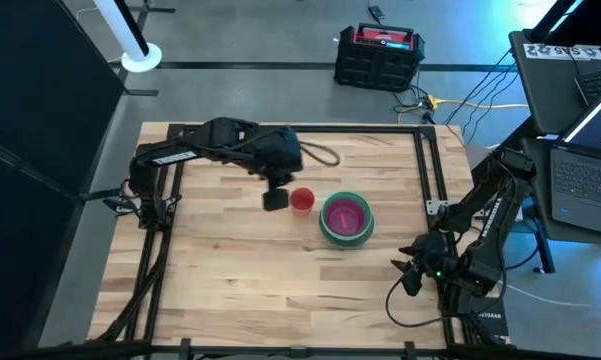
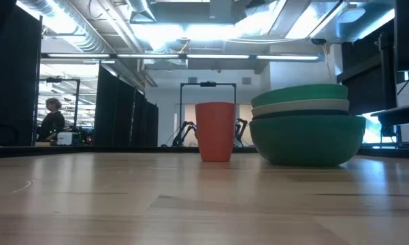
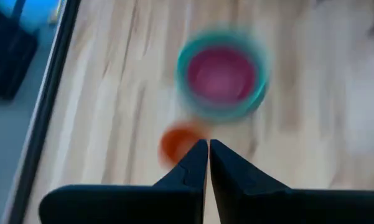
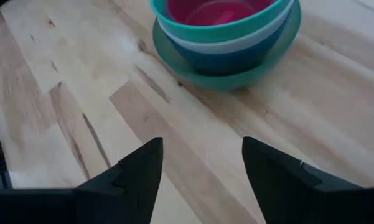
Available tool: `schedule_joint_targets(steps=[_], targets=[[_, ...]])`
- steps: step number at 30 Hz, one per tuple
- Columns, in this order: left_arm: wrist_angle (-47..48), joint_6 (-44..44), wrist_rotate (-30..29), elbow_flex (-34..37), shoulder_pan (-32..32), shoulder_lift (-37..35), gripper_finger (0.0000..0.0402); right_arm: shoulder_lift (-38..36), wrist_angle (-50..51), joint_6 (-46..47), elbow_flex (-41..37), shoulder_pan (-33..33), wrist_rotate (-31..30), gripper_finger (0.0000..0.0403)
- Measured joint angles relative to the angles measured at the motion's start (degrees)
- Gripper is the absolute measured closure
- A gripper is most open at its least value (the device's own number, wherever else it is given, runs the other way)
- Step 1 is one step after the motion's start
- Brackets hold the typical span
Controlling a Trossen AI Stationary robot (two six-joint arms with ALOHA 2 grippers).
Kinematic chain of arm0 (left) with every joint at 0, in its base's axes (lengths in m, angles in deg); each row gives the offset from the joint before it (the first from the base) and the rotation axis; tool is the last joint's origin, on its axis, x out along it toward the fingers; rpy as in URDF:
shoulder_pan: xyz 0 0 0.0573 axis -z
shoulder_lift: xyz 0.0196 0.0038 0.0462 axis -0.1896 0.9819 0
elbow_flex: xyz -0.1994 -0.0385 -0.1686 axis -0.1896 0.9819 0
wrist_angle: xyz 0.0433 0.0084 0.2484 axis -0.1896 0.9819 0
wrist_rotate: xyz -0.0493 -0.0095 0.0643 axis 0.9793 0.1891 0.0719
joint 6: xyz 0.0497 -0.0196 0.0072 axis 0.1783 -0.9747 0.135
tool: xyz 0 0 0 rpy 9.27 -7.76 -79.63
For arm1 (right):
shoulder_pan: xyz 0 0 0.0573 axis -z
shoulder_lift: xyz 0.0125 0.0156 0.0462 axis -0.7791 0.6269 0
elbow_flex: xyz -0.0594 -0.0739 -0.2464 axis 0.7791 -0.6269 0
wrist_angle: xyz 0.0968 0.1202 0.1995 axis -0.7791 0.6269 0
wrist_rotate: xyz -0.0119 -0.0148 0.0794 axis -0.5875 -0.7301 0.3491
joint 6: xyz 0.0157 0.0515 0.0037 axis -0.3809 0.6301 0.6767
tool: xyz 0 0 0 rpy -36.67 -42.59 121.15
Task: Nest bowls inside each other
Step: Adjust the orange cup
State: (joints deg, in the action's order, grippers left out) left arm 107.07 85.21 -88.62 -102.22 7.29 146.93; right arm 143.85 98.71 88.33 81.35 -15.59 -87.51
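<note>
The high view looks straight down on the whole wooden table (image 1: 230,270) from well above, while the low view sits at table-top height, facing level across the boards into the room behind. Both catch the stacked bowls (image 1: 346,219) and the red cup (image 1: 301,199) — from above as rings, from the side as profiles just beside each other. The left wrist view looks down past its own dark fingers (image 3: 193,168) at the same cup and stack from a little way off, and the right wrist view — nearer the boards — faces the stack's side from close by.
</note>
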Motion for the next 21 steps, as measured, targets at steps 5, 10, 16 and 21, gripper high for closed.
schedule_joint_targets(steps=[5, 10, 16, 21], targets=[[1.2, 5.7, -1.8, 10.2, -2.2, 0.3, 0.0401, 0.0, -0.5, -2.2, 0.0, 2.2, 0.4, 0.0194], [-5.9, 8.1, -0.2, 18.4, -2.6, 0.5, 0.0382, 0.0, -1.7, -3.6, 0.0, 3.9, 1.7, 0.0194], [-13.9, 10.2, 1.6, 27.7, -2.9, 0.6, 0.0356, 0.0, -3.1, -5.3, 0.0, 6.0, 3.2, 0.0194], [-20.4, 9.4, 2.5, 30.6, -1.6, 0.6, 0.0338, 0.0, -3.1, -5.4, 0.0, 6.1, 4.4, 0.0194]])
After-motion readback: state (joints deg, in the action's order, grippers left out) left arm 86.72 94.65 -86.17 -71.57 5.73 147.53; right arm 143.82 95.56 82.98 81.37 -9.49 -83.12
